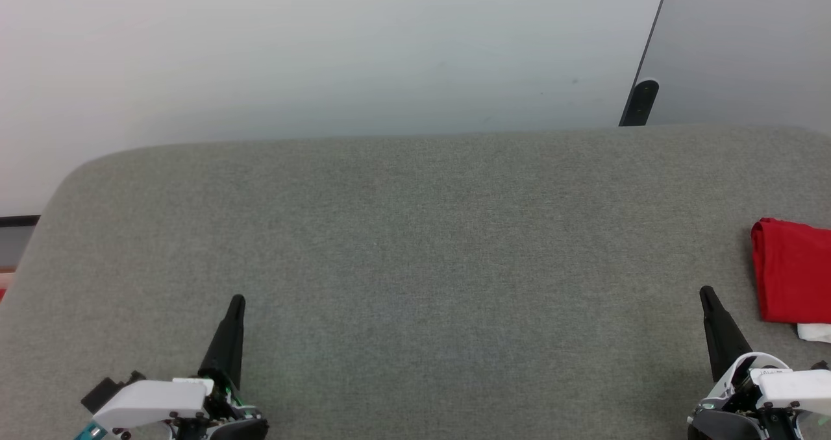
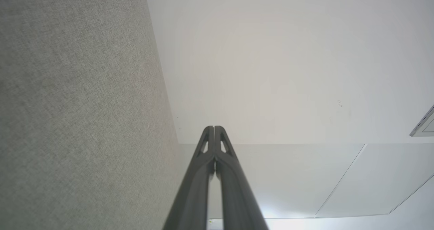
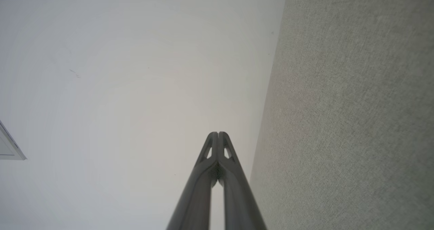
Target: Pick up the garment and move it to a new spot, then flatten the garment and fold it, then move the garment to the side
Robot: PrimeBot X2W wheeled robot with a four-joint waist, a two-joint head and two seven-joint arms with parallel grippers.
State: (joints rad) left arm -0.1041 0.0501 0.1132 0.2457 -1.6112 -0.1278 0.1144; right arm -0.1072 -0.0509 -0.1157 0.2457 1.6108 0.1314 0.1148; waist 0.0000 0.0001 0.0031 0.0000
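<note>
Grey cloth surface (image 1: pixel 415 232) is spread ahead of both tools, and the garment (image 1: pixel 793 271) is seen as a folded red bundle just outward of the right gripper (image 1: pixel 706 292), slightly beyond its tip and untouched. With that gripper and the left gripper (image 1: pixel 237 299) both clenched on nothing, the final move aside is judged done, so little beyond a check of the fold seems called for. The bundle is cut off by the frame edge, so lettering and number cannot be made out.
</note>
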